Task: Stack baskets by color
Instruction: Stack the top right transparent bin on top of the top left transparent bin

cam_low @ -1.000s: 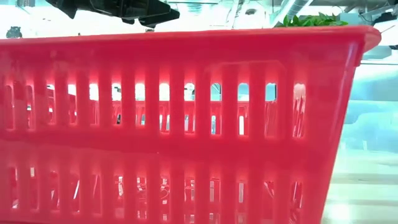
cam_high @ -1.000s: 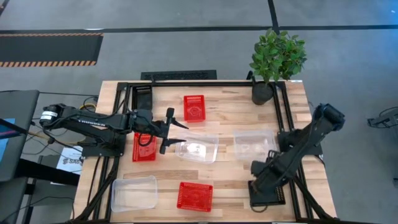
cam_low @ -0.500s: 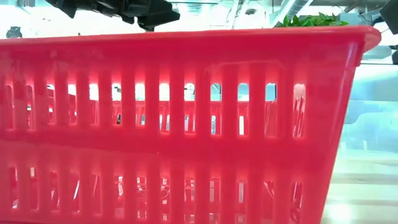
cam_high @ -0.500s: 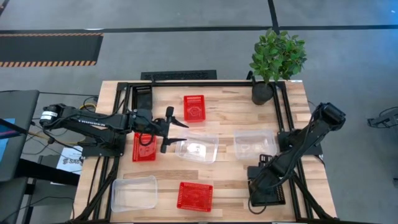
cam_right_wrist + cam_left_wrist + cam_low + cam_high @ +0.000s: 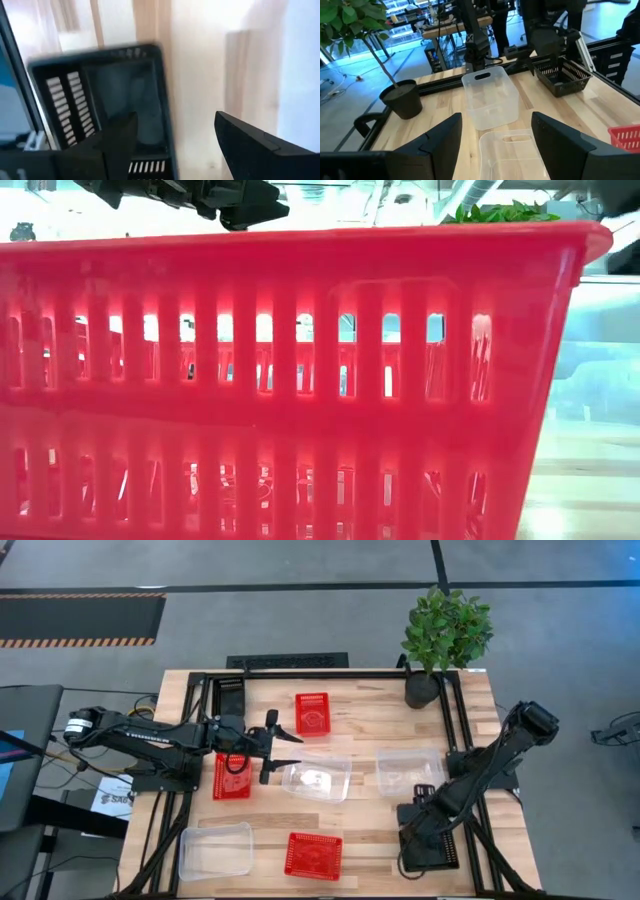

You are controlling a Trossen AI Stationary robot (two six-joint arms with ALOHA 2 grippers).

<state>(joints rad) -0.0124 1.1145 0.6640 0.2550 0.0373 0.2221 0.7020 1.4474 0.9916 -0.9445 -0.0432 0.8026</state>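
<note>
Baskets: three red perforated plastic baskets and three clear plastic baskets lie scattered singly on the wooden table. Left gripper, fingers spread, hovers beside the central clear basket. Right gripper, likewise spread, hangs above a black perforated basket at the table's near right corner.

A red perforated plastic basket fills nearly the whole low view, cut off at the left and bottom edges and hiding almost all of the counter behind it. Only leaf tips of the potted green plant show above its rim. In the right wrist view a black perforated plastic basket is blurred and cut off at the bottom edge.
</note>
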